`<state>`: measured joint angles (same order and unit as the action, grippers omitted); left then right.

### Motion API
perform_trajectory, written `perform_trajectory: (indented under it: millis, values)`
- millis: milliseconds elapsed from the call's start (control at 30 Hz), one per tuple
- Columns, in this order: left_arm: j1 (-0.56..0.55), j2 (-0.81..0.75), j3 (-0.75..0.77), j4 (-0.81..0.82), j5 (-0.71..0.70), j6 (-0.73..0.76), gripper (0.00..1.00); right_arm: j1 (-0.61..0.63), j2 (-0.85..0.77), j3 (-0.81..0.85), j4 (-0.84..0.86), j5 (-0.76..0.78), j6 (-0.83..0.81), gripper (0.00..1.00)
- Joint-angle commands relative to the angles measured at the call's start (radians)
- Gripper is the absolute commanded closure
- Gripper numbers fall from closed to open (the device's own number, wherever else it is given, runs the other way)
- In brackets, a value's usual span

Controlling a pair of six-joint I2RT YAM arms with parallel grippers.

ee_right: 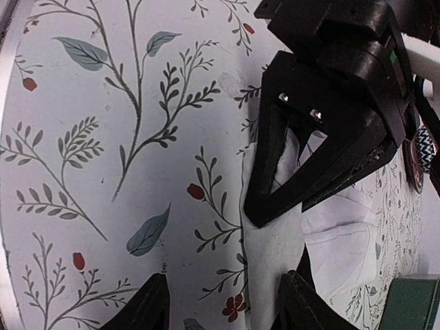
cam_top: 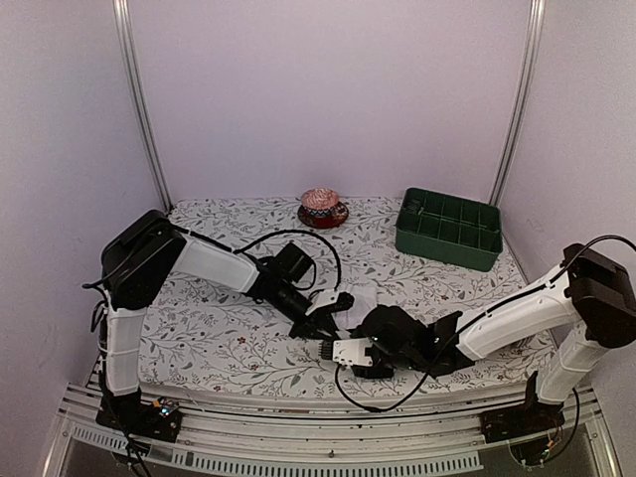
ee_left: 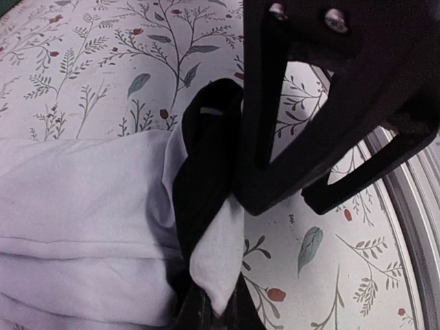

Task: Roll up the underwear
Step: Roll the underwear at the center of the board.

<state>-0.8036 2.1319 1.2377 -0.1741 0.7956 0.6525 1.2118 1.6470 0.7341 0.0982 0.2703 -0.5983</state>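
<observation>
Underwear (ee_left: 89, 206) white, creased (black waistband (ee_left: 203, 172) twisted), crumpled.

Soft matt white cloth underwear (ee_left: 82, 206), matt black plastic left hand (ee_left: 275, 199), smooth floral tablecloth (ee_right: 103, 137)

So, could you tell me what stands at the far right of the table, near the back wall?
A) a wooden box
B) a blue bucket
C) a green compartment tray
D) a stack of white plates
C: the top view shows a green compartment tray at the far right of the floral table, right of a small red bowl.
</observation>
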Motion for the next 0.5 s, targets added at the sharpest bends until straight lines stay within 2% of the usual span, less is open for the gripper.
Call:
perform_trajectory:
  millis: [0, 467]
  values:
    - [0.005, 0.101, -0.049, -0.177, -0.133, -0.007, 1.00, 0.006, 0.039, 0.020, 0.080, 0.102, -0.022, 0.44]
    - [0.004, 0.107, -0.044, -0.189, -0.125, 0.001, 1.00, 0.006, 0.119, 0.032, 0.096, 0.176, -0.034, 0.44]
